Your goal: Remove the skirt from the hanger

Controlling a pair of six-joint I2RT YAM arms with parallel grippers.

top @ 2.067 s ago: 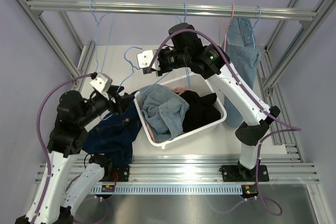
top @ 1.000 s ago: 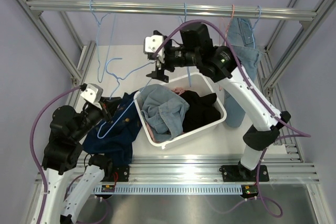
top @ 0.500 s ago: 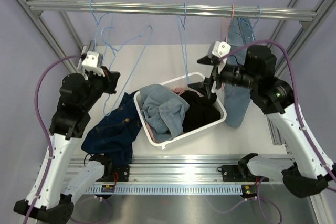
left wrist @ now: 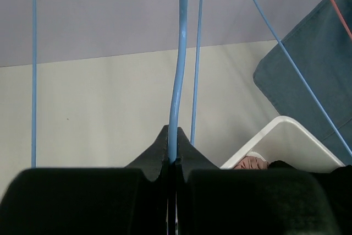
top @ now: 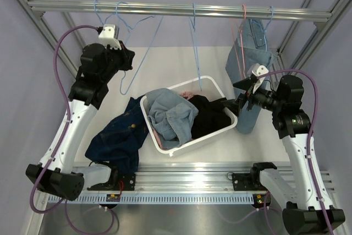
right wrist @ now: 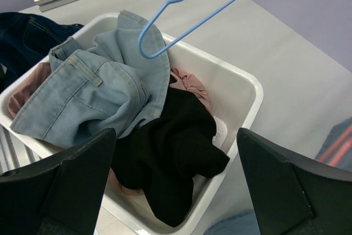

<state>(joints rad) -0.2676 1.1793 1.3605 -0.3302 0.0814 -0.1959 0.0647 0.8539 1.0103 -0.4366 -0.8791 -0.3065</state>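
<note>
The dark blue denim skirt (top: 117, 136) lies crumpled on the table, left of the white basket (top: 221, 88), with no hanger in it. My left gripper (top: 124, 59) is raised near the top rail, shut on the wire of a bare light-blue hanger (top: 144, 45). The left wrist view shows that wire (left wrist: 180, 53) pinched between the closed jaws of the left gripper (left wrist: 173, 155). My right gripper (top: 234, 93) hovers open over the basket's right end. In the right wrist view, nothing sits between the wide-apart fingers of the right gripper (right wrist: 176, 136).
The basket (right wrist: 248, 85) holds light-blue denim (right wrist: 104, 89), a black garment (right wrist: 170, 147) and some pink cloth. A blue denim garment (top: 250, 61) hangs from the rail at the right. Other blue hangers (top: 193, 37) dangle from the rail (top: 165, 8). Frame posts stand on both sides.
My left arm has lifted the bare hanger from over the skirt up towards the rail. My right arm has swung away to the right and opened its gripper.
</note>
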